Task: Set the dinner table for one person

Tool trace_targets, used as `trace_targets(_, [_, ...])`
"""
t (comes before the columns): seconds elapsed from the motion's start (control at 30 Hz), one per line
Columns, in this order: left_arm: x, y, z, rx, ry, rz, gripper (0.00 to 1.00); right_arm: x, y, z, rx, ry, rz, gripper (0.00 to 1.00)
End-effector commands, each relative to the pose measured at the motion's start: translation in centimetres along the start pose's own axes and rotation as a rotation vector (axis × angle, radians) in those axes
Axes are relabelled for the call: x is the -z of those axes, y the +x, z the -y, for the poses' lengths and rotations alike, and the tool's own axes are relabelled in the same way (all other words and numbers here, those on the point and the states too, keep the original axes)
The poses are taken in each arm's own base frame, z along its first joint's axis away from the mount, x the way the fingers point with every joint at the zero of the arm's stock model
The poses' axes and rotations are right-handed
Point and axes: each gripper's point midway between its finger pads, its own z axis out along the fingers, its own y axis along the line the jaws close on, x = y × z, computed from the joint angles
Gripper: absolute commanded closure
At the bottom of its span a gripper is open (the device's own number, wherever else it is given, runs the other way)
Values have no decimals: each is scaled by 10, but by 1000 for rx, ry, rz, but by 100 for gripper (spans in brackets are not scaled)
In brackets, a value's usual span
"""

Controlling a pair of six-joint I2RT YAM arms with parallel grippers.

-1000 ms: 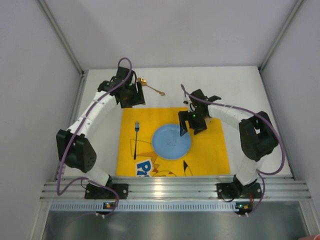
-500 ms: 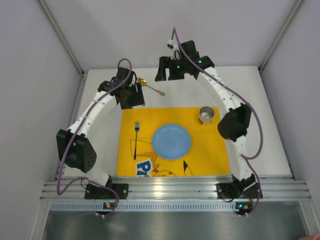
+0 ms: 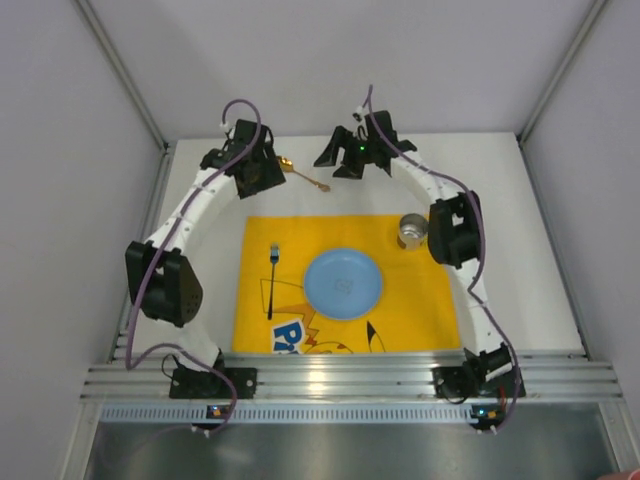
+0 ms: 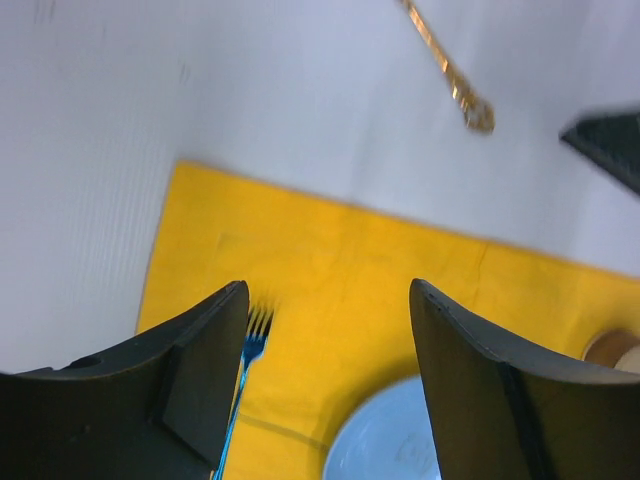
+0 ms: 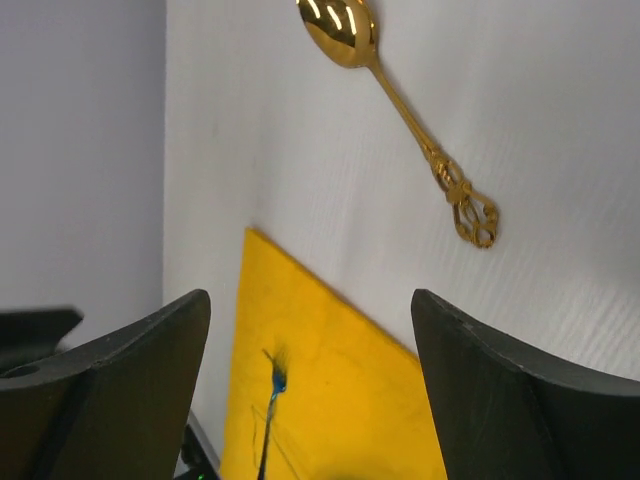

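The dinner table (image 3: 500, 180) is a white top with a yellow placemat (image 3: 420, 300) on it. On the mat lie a blue plate (image 3: 343, 283), a blue fork (image 3: 271, 280) to its left, and a metal cup (image 3: 412, 231) at the far right corner. A gold spoon (image 3: 302, 176) lies on the bare table beyond the mat. My left gripper (image 3: 260, 177) is open and empty just left of the spoon. My right gripper (image 3: 328, 156) is open and empty just right of it. The right wrist view shows the spoon (image 5: 400, 110) beyond the open gripper (image 5: 310, 300).
The left wrist view looks between its open gripper (image 4: 330, 300) onto the placemat (image 4: 340, 260), fork (image 4: 252, 345), plate (image 4: 385, 440) and the spoon's handle (image 4: 450, 78). Grey walls and metal rails (image 3: 350, 375) bound the table.
My right arm has left the cup standing on the mat and swung to the far side, next to the spoon. My left gripper has shifted slightly back and left.
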Motion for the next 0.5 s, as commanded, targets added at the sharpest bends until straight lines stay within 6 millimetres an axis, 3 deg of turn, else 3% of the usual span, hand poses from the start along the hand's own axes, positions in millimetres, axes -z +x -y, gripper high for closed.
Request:
trace_targets(0.0, [-35,-84,13,86,-12,241,29,95,-49,-90,59,-194,137,18])
trace_targets(0.03, [-68,-81,12,85,-35,217,29,109,-47,-88,59,-185,139,18])
trace_targets(0.07, [-73,-105,24,105,0,272,29,140,-46,-85,53,-167,161,18])
trace_targets(0.1, [-87,-115,21,128,-1,285,29,157,-44,-84,49,-156,169,18])
trace_targets(0.13, [-121,-108,19,134,-5,250,29,174,-43,-80,51,-142,186,18])
trace_targets(0.17, [-127,-125,27,172,29,280,29,209,-41,-74,39,-120,223,18])
trace_targets(0.2, [-141,-138,25,204,49,307,29,227,-38,-70,27,-103,241,17])
trace_targets(0.23, [-173,-128,24,217,62,267,29,244,-34,-66,29,-86,260,17])
trace_targets(0.27, [-179,-142,29,242,98,295,29,278,-29,-61,25,-60,308,17])
trace_targets(0.3, [-190,-154,30,293,136,328,30,293,-21,-54,7,-28,316,16])
trace_targets(0.33, [-215,-147,28,314,157,311,30,308,-15,-50,11,-5,335,16])
trace_targets(0.37, [-221,-151,37,365,223,305,30,336,-6,-48,10,26,387,15])
trace_targets(0.47, [-251,-157,38,480,371,293,31,373,20,-39,-18,90,438,14])
